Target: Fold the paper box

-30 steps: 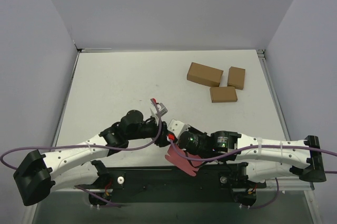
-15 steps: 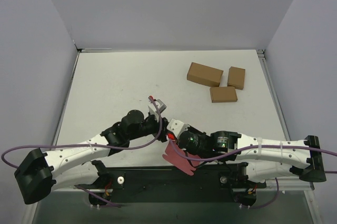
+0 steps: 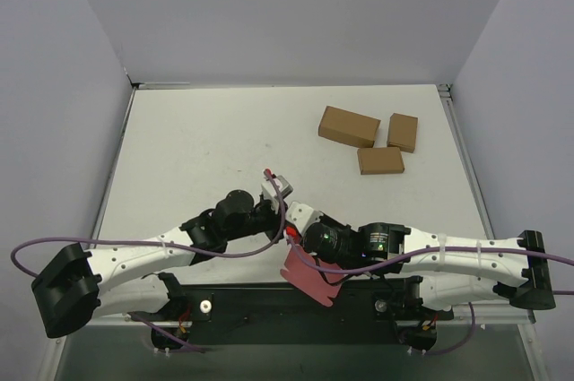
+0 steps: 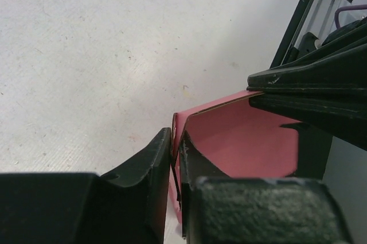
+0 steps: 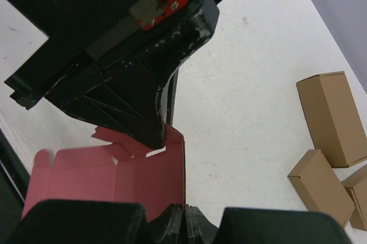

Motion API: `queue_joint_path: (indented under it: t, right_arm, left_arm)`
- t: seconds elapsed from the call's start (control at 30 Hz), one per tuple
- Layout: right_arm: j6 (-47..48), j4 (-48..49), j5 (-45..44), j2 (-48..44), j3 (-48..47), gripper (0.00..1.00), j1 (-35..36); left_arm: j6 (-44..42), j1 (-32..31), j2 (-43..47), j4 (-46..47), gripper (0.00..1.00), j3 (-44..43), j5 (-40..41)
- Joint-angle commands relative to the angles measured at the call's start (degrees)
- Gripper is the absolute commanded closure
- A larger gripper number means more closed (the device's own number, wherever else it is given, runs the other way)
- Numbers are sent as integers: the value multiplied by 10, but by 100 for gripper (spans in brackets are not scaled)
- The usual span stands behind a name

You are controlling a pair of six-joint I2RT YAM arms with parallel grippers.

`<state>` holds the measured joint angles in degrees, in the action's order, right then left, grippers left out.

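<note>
Paper box (image 3: 309, 275) first: we hold the pink-red sheet, partly folded, over the table's (image 3: 197, 148) near edge between both arms. Our left gripper (image 4: 175, 143) pinches one upright edge; our right gripper (image 5: 183, 218) clamps another. Far right, three brown boxes (image 3: 380, 160) lie close together, well apart from both grippers

Setting: a robotics lab test cell. A bare white table (image 3: 197, 148) is boxed in on three sides by plain pale-grey panels (image 3: 296, 13). The left arm (image 3: 126, 263) and right arm (image 3: 457, 254) are bolted to a black base rail (image 3: 269, 305) at the near edge, trailing loose purple cables (image 3: 558, 260). Three brown cardboard boxes (image 3: 349, 126) serve as props.
</note>
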<state>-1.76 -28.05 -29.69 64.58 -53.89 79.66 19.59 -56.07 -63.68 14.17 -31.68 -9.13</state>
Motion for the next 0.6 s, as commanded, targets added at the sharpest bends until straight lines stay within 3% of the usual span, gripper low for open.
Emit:
queue_joint_path:
  t: [0.0, 0.13, 0.4, 0.57]
  right_arm:
    - [-20, 7, -29, 4, 2, 87, 4]
    - [-47, 17, -41, -9, 11, 72, -10]
    - [-124, 27, -41, -78, 47, 36, -66]
    - [-279, 27, -59, -114, 55, 30, -90]
  left_arm:
    - [-29, -11, -12, 22, 84, 0, 31]
    - [-27, -17, -10, 23, 97, 14, 76]
    - [-21, -20, 15, -33, 100, 29, 221]
    - [-6, -25, 28, -55, 100, 45, 302]
